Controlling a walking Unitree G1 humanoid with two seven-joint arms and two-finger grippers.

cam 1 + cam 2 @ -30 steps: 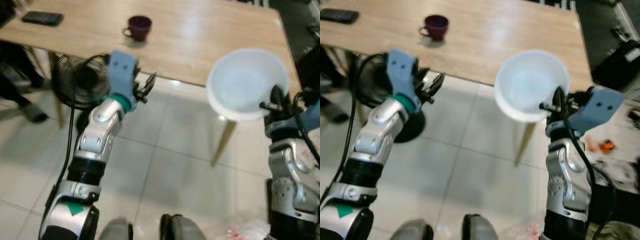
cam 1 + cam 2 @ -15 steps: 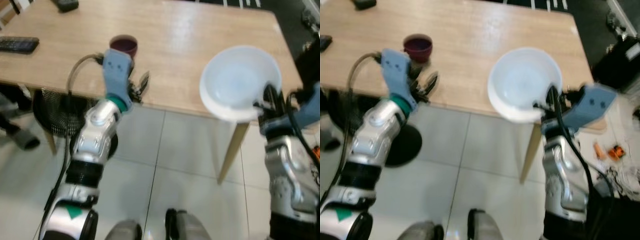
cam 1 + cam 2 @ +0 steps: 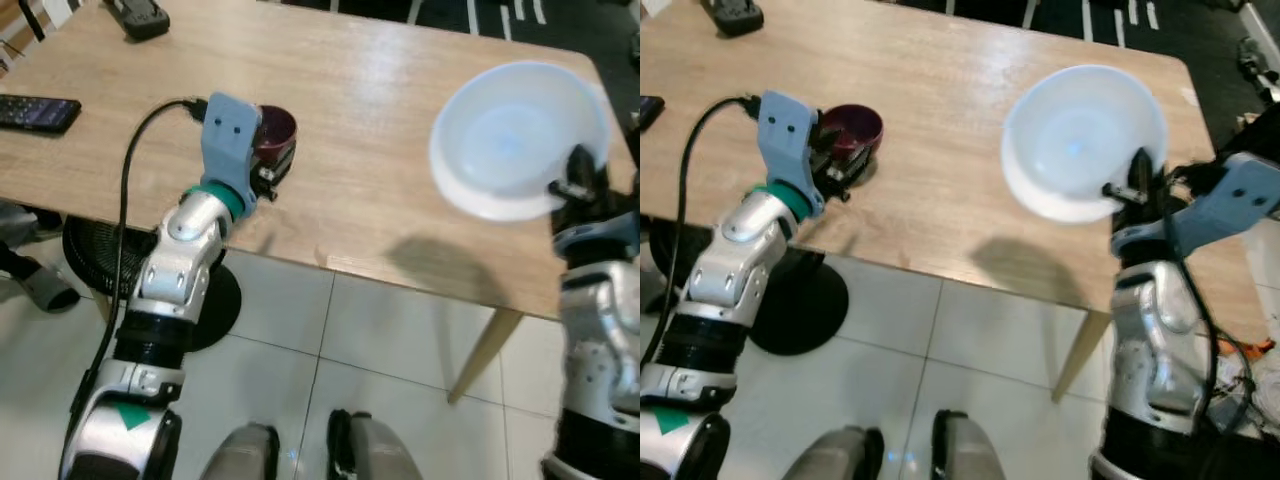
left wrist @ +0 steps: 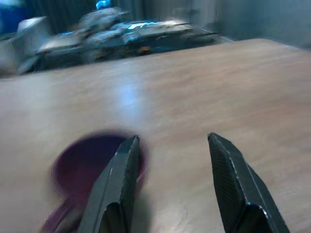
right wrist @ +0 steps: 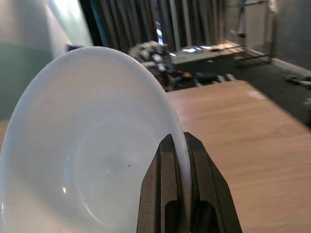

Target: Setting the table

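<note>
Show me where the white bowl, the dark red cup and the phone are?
white bowl (image 3: 1080,135), right eye view, on its inner bottom.
dark red cup (image 3: 853,128), right eye view, on its inside, beside the left tool.
phone (image 3: 38,111), left eye view, on its dark screen, near the table's left edge.

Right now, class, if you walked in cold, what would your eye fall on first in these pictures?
Most striking is the large white bowl, pinched by its rim in the right gripper and held above the wooden table. Next, the dark red cup near the table's front edge, with the left gripper open beside it.
</note>
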